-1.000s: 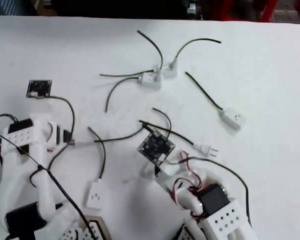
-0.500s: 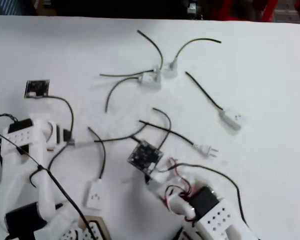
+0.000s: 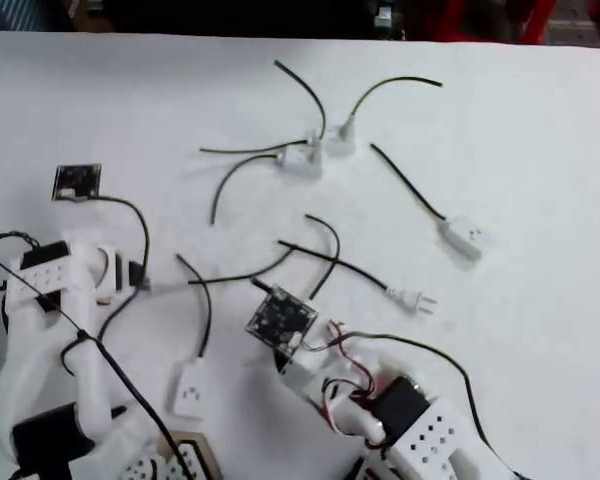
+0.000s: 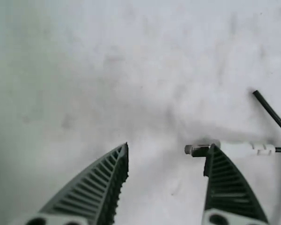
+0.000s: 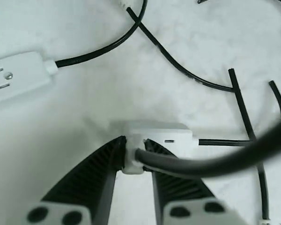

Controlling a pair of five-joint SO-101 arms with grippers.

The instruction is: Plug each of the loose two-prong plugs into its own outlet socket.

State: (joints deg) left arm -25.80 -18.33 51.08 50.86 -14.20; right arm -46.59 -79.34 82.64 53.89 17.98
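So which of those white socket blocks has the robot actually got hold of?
The socket block clamped in the right tool. The left socket and the right socket lie loose on the table, untouched.

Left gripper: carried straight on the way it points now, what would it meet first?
Probably the bare table; only white surface lies ahead between the open left gripper's fingertips. The two-prong plug sits beside one fingertip, off that line, though depth is unclear.
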